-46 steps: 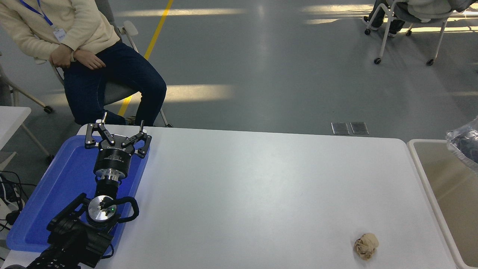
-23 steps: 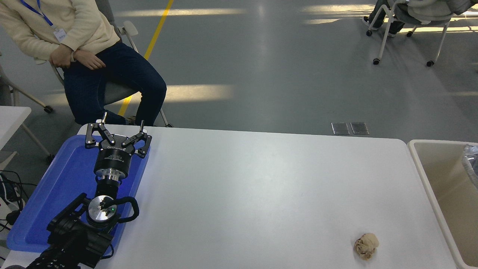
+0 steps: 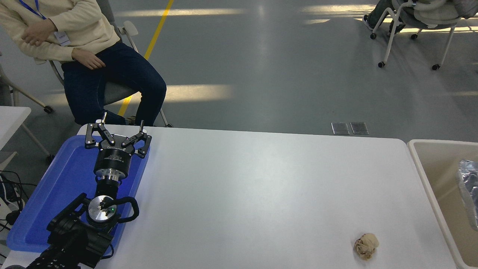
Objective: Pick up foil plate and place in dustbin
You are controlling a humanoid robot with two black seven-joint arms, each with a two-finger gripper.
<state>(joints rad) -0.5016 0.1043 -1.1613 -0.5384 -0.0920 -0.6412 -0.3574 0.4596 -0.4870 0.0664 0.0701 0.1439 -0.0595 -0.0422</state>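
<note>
The white table (image 3: 242,194) is unchanged. The dustbin (image 3: 429,175) is now holding the foil plate (image 3: 468,186) — lower inside than a moment ago, at the right edge. The left gripper (image 3: 116,131) is resting parked over the blue tray (image 3: 56,194), fingers spread apart — no right arm showing.
</note>
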